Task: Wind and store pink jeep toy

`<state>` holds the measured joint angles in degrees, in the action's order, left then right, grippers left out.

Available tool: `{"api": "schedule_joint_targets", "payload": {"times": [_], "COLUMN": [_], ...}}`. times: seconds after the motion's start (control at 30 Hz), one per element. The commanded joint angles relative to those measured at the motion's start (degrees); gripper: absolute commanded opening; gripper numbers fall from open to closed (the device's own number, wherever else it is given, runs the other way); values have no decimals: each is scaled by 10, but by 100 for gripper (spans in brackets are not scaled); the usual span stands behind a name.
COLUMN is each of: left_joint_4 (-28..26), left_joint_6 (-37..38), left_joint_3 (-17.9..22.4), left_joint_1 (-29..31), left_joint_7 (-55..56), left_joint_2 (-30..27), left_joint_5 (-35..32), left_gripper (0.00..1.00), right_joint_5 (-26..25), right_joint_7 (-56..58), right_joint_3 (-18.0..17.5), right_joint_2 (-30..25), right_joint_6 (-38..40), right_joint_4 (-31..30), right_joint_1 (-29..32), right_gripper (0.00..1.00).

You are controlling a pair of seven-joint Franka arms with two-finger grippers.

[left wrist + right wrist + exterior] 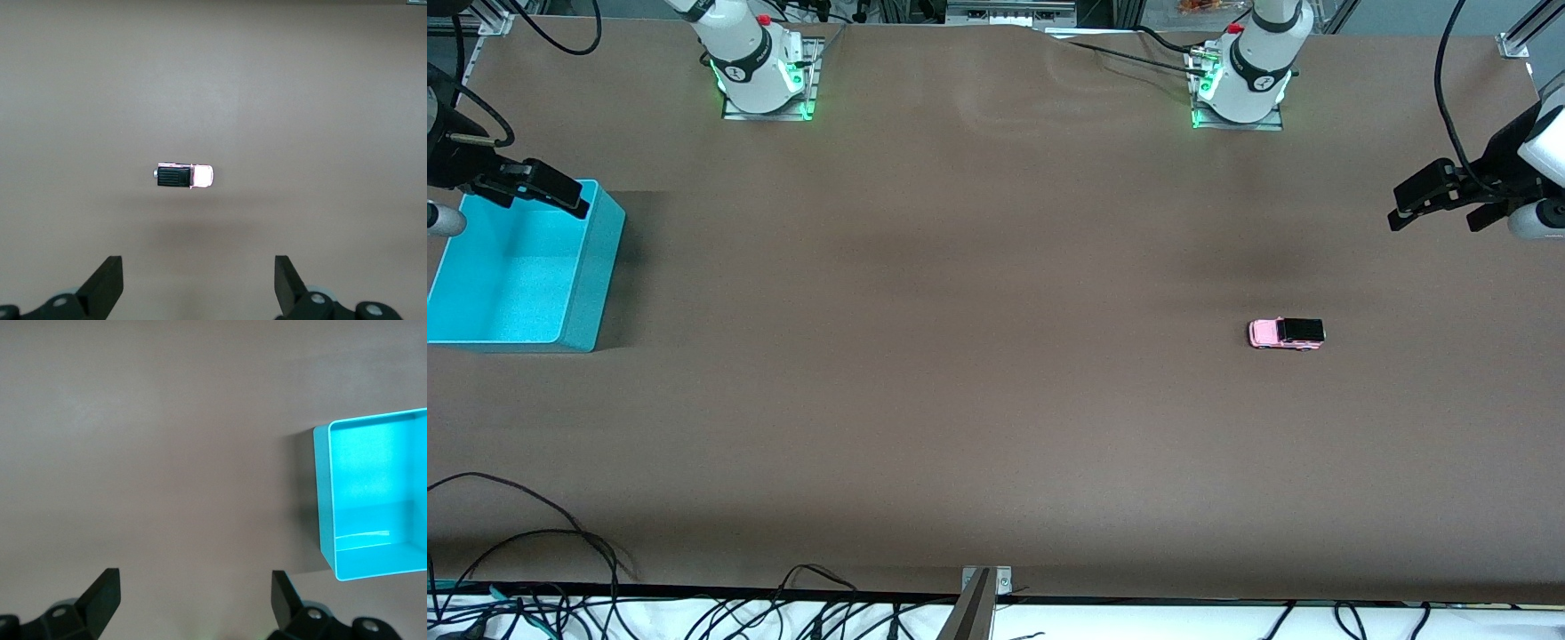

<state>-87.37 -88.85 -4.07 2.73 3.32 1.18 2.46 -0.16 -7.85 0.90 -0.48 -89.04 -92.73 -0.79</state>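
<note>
The pink jeep toy [1286, 333], pink with a black roof and rear, stands on its wheels on the brown table toward the left arm's end. It also shows in the left wrist view [185, 176]. My left gripper [1440, 206] hangs open and empty in the air near the table's edge at that end; its fingertips [107, 270] stand wide apart, with the jeep well clear of them. My right gripper [534, 188] is open and empty, up over the rim of the turquoise bin [596, 267]. In the right wrist view the right gripper [195, 581] is beside the bin [323, 500].
The turquoise bin holds nothing and stands at the right arm's end of the table. Both arm bases [760, 71] [1240, 84] stand along the table's edge farthest from the front camera. Cables [534, 569] lie along the nearest edge.
</note>
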Motion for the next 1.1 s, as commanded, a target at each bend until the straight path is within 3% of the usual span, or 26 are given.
{"api": "schedule_joint_targets", "payload": {"times": [0.0, 1.07], "left_joint_4": [14, 12], "left_joint_6": [14, 22], "left_joint_3": [6, 7], "left_joint_1": [-3, -1], "left_joint_7": [-17, -31], "left_joint_2": [5, 9], "left_joint_5": [13, 12], "left_gripper": [100, 100], "right_joint_5": [1, 1], "right_joint_7": [10, 8], "right_joint_3": [0, -2], "right_joint_2": [-4, -4], "right_joint_6": [4, 5], "right_joint_4": [6, 4], "right_joint_1": [3, 1], "right_gripper": [100, 100]}}
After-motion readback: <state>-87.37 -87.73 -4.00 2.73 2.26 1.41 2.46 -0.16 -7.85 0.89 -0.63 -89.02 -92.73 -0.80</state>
